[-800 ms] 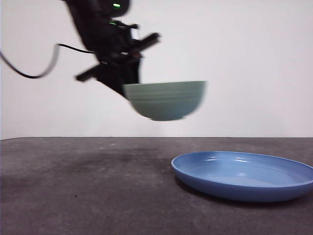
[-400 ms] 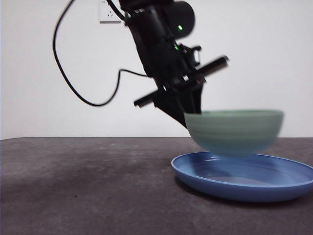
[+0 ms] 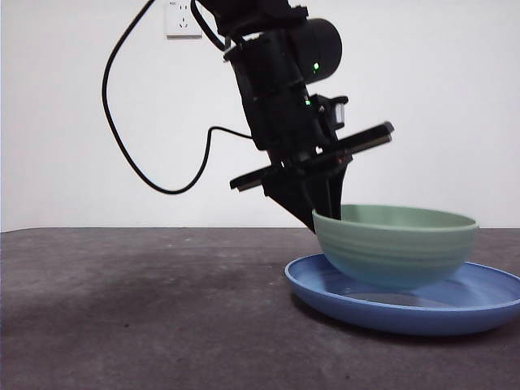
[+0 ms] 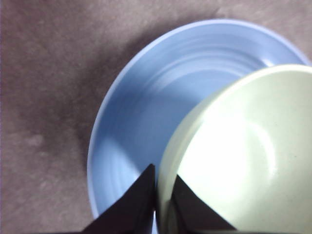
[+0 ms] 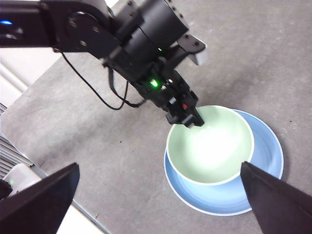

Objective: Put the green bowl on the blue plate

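Observation:
The green bowl is held just above the blue plate at the right of the table, tilted slightly. My left gripper reaches down from above and is shut on the bowl's left rim, one jaw inside and one outside. In the left wrist view the jaws pinch the bowl's rim over the plate. The right wrist view looks down on the bowl, the plate and the left gripper. My right gripper hangs high above them, open and empty.
The dark grey table stretches left of the plate. A black cable loops from the left arm. A wall socket sits on the white wall behind. The table's edge shows in the right wrist view.
My left gripper has carried the green bowl to the right and down, from mid-air left of the plate to just above the blue plate.

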